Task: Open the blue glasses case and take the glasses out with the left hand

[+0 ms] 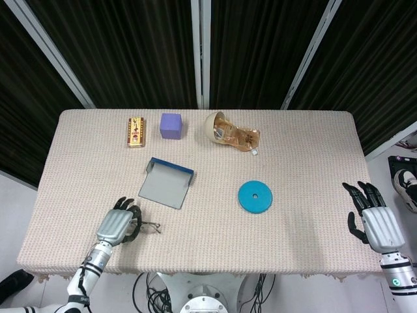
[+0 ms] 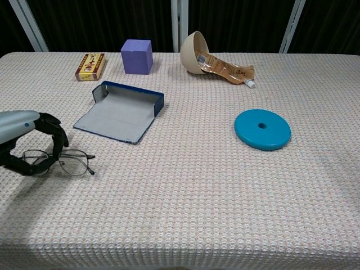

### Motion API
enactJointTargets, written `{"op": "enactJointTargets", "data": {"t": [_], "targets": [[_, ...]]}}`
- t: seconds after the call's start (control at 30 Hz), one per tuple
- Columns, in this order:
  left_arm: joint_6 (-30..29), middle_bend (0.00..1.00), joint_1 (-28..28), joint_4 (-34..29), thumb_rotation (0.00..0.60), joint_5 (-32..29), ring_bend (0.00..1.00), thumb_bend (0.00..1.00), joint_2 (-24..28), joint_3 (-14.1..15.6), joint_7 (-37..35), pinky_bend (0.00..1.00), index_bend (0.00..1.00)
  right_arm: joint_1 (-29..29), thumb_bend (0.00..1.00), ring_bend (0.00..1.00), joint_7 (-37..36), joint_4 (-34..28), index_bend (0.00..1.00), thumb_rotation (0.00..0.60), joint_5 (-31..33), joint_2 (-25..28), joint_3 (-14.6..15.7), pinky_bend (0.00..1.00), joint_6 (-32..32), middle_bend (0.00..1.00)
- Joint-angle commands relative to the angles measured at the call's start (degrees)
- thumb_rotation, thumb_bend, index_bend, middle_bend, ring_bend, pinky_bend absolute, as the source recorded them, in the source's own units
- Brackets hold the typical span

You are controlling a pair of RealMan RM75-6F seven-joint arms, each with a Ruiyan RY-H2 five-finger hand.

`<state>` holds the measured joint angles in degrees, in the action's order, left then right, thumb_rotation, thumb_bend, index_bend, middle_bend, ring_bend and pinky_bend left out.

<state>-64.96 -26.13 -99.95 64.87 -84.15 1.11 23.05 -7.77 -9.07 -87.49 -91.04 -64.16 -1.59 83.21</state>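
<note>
**Two hands at the near edge, glasses out of the open case**

Two hands show at the near edge of the worktop (image 1: pixel 293 156), which is covered in a beige woven cloth. The left hand (image 1: pixel 119 223) rests at the near left, its dark fingers (image 2: pixel 55 130) curled down around the glasses (image 2: pixel 63 161). The wire frame lies flat on the cloth, one lens under the fingers and the other sticking out toward the middle of the worktop. Whether the fingers actually pinch the frame or only cup over it cannot be told from either view.

The blue glasses case (image 1: pixel 167 182) lies open just beyond the left hand, apart from it, its grey lining facing up and its blue wall raised along the far side. Nothing is seen inside it.

The right hand (image 1: pixel 373 218) sits at the near right corner, well apart from everything else, its fingers (image 1: pixel 359 193) spread and pointing away from the robot, holding nothing. It appears only in the head view.

Along the far side stand a small yellow and red box (image 1: pixel 135 131), a purple cube (image 1: pixel 171 126) beside it, and a beige bowl (image 1: pixel 215 126) tipped on its side with a crumpled brown packet (image 1: pixel 240 137) spilling from its mouth. A blue disc (image 1: pixel 255 196) with a centre hole lies flat toward the middle right.
</note>
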Motion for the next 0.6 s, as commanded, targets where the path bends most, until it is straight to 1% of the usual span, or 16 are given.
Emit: {"op": "enactJointTargets", "data": {"t": [0.03, 0.07, 0.13, 0.2, 0.3, 0.4, 0.47, 0.5, 0.53, 0.6], "targets": [[1.0, 0.12, -0.8, -0.2, 0.600, -0.8, 0.00, 0.33, 0.3, -0.9, 0.3, 0.01, 0.11, 0.2, 0.66, 0.00, 0.0, 0.0, 0.00, 0.600, 0.1, 0.1, 0.0, 0.00, 0.3, 0.16], [0.3, 0.10, -0.7, 0.0, 0.600, -0.2, 0.00, 0.29, 0.1, -1.3, -0.1, 0.01, 0.06, 0.3, 0.66, 0.00, -0.1, 0.0, 0.00, 0.600, 0.1, 0.1, 0.0, 0.00, 0.4, 0.16], [-1.9, 0.08, 0.0, 0.4, 0.600, 1.8, 0.00, 0.23, -0.2, -2.1, -1.7, 0.00, 0.03, 0.5, 0.66, 0.00, -0.2, 0.0, 0.00, 0.600, 0.2, 0.1, 0.0, 0.00, 0.6, 0.16], [-3.9, 0.07, 0.7, 0.6, 0.600, 3.7, 0.00, 0.21, 0.1, -2.8, -3.7, 0.00, 0.02, 0.5, 0.66, 0.00, -0.2, 0.0, 0.00, 0.600, 0.2, 0.2, 0.0, 0.00, 0.7, 0.16], [-7.8, 0.07, 2.2, 1.6, 0.600, 6.5, 0.00, 0.18, 2.0, -4.6, -7.9, 0.00, 0.02, 0.6, 0.66, 0.00, -0.4, 0.1, 0.00, 0.600, 0.5, 0.4, -0.1, 0.00, 0.7, 0.16], [-13.9, 0.09, 4.6, 5.2, 0.600, 7.7, 0.00, 0.18, 4.0, -7.6, -12.5, 0.00, 0.06, 0.7, 0.66, 0.00, -0.5, 0.3, 0.00, 0.600, 1.3, 0.8, -0.3, 0.00, 0.4, 0.17], [-17.6, 0.12, 6.3, 9.6, 0.600, 8.5, 0.00, 0.18, 5.0, -9.3, -16.6, 0.00, 0.11, 0.7, 0.66, 0.00, -0.8, 0.3, 0.00, 0.600, 1.8, 1.2, -0.3, 0.00, 0.0, 0.17], [-18.4, 0.13, 7.1, 11.3, 0.600, 8.3, 0.00, 0.18, 5.6, -9.7, -18.1, 0.00, 0.14, 0.7, 0.65, 0.00, -1.2, 0.2, 0.00, 0.600, 2.1, 1.4, -0.4, 0.00, -0.2, 0.17], [-18.5, 0.14, 8.0, 13.4, 0.600, 8.8, 0.00, 0.18, 7.0, -9.4, -20.3, 0.00, 0.16, 0.8, 0.64, 0.00, -1.6, 0.2, 0.00, 0.600, 2.4, 1.7, -0.4, 0.00, -0.3, 0.17], [-19.0, 0.15, 9.7, 17.0, 0.600, 8.8, 0.00, 0.18, 8.8, -9.0, -23.9, 0.00, 0.17, 1.1, 0.57, 0.00, -2.4, 0.1, 0.00, 0.600, 3.0, 2.0, -0.5, 0.00, -0.2, 0.16]]}}
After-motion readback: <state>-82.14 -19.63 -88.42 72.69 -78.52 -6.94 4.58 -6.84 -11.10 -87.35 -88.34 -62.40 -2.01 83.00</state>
